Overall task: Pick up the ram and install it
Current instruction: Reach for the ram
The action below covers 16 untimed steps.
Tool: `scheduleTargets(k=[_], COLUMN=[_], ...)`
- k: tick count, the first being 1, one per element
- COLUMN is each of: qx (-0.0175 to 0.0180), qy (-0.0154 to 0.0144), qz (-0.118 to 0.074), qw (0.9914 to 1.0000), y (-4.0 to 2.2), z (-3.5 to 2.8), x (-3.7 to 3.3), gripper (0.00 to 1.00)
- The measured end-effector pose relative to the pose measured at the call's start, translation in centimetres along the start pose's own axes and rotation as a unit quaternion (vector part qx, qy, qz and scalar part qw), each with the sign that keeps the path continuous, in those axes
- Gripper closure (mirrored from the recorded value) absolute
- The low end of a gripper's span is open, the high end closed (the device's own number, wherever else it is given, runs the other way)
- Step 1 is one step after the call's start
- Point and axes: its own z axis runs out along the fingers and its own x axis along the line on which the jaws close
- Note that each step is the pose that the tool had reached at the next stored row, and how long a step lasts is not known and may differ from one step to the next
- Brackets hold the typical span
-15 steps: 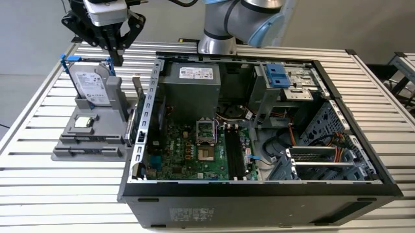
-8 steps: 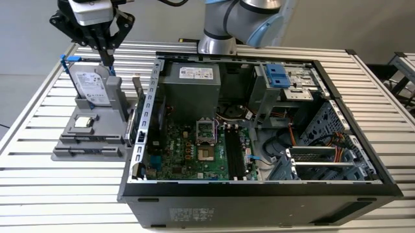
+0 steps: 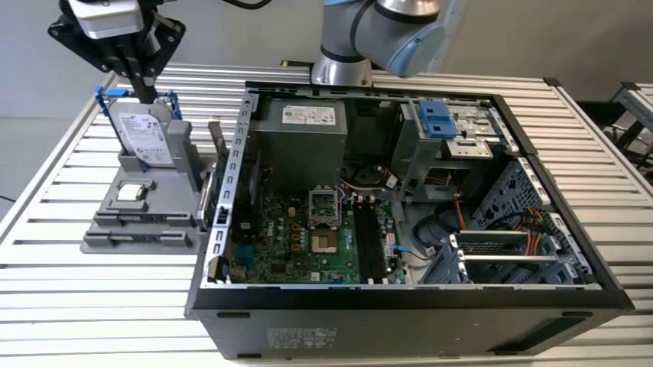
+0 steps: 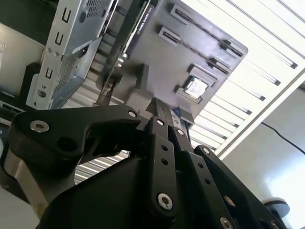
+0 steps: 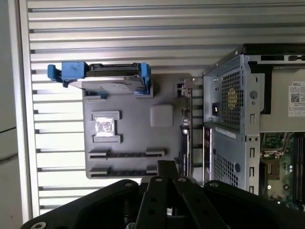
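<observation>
The ram (image 3: pixel 217 139) stands on its long edge in the grey fixture (image 3: pixel 153 223), on the side next to the computer case. In the first wrist view the ram (image 5: pixel 185 133) is a thin strip between the fixture (image 5: pixel 143 138) and the case wall. In the second wrist view the ram (image 4: pixel 136 28) runs along the fixture's edge. My gripper (image 3: pixel 147 93) hangs over the fixture's far end, above the hard drive (image 3: pixel 143 134), well apart from the ram. Its fingers are shut with nothing between them in both wrist views (image 5: pixel 167 165) (image 4: pixel 160 108). The black memory slots (image 3: pixel 369 238) lie on the motherboard.
The open computer case (image 3: pixel 240 153) stands right beside the fixture, its metal wall (image 5: pixel 228 109) close to the ram. A small square processor chip (image 3: pixel 131 191) (image 5: pixel 105 126) sits on the fixture. The slatted metal table (image 3: pixel 61 283) extends around both.
</observation>
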Motion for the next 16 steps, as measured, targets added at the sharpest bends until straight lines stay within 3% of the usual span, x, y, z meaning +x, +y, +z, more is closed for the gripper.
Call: scheduleTargets(k=[10,16], qx=[0.0,-0.0002], qy=[0.0001,0.0004], qz=[-0.002,-0.009], qw=[1.0,0.99996], y=[-0.13,-0.18], z=[-0.07,-0.09], x=[3.14,4.31], gripper=[1.0,1.0])
